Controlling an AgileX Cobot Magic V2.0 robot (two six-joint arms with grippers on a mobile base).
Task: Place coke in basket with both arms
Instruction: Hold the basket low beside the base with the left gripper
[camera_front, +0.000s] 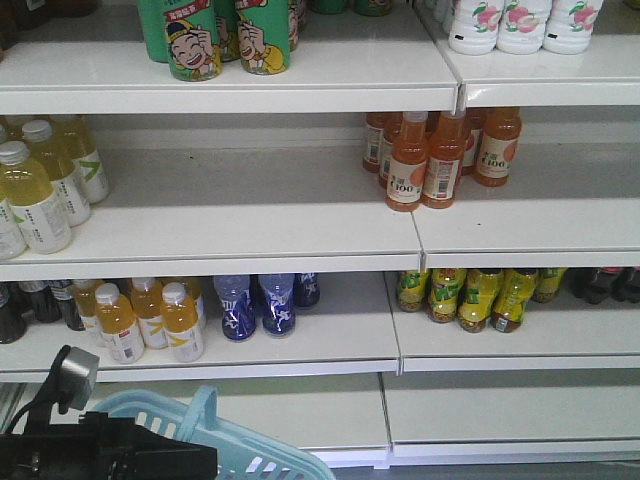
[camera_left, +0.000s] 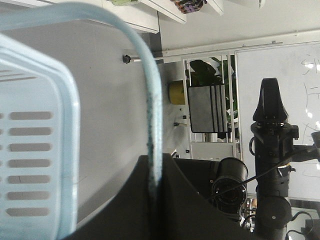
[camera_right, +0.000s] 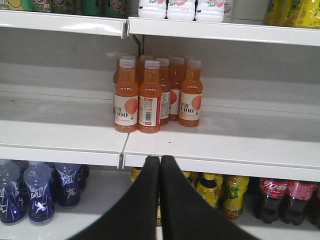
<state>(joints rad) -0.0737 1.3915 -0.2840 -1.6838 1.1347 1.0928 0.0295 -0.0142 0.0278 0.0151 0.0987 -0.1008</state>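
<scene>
Seems like the grab-the-coke step: left gripper (camera_left: 154, 170) clamps the near-left basket (camera_front: 262, 443) by its handle (camera_left: 150, 90), right gripper (camera_right: 160, 162) is pinched closed and empty, and next it needs to reach the coke, visible at the lower right of its view.

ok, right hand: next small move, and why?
Probably pan the right hand down and to the right toward the coke. It's shut and empty, facing orange juice bottles. Red-labelled coke bottles show at the lower right of its view. The left hand grips the basket handle.
</scene>
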